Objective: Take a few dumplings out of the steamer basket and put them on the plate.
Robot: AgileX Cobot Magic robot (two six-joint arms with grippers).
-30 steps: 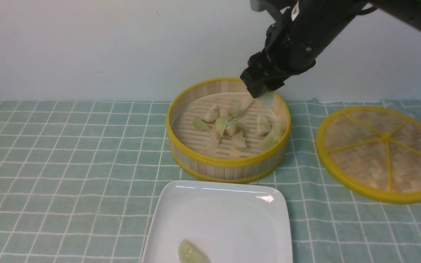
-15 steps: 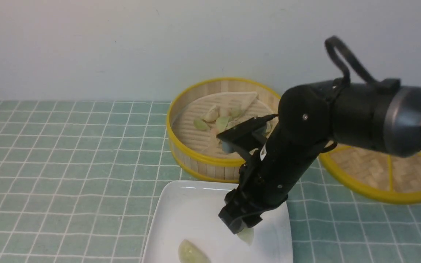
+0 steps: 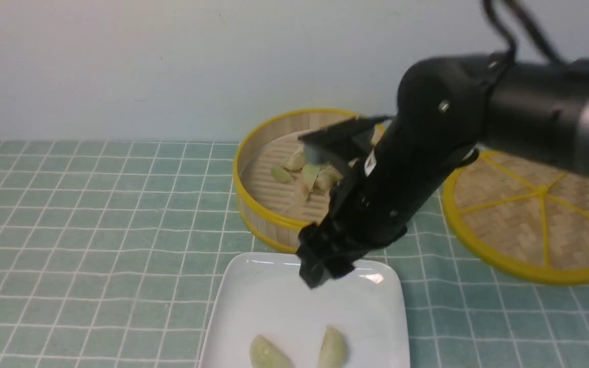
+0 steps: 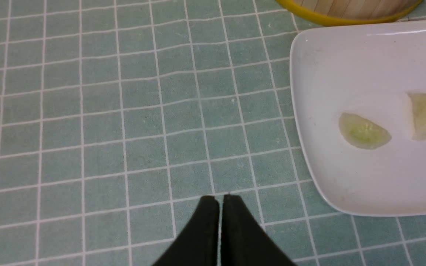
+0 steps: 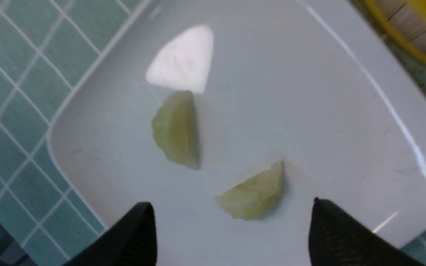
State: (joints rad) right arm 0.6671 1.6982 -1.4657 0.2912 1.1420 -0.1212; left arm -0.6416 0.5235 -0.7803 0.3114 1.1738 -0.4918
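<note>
The plate is lying in front of the basket, and two dumplings are resting on it, apart from each other. The front view is cutting off the plate's near edge; the left wrist view is showing that edge and both dumplings whole — so is the right wrist view, for the dumplings. Only the front view is showing the inside of the basket, beyond the plate, where more dumplings are lying in a cluster, partly hidden by the right arm. The lid, beyond the plate and to its right, is also showing in that view alone.

The right arm is reaching in from the right, its gripper slanting down over the plate's far part. In the right wrist view its fingers are standing wide apart, holding nothing, with one dumpling showing between them. The left gripper is pointing over the cloth to the left of the plate, its fingertips closed together and gripping nothing.
</note>
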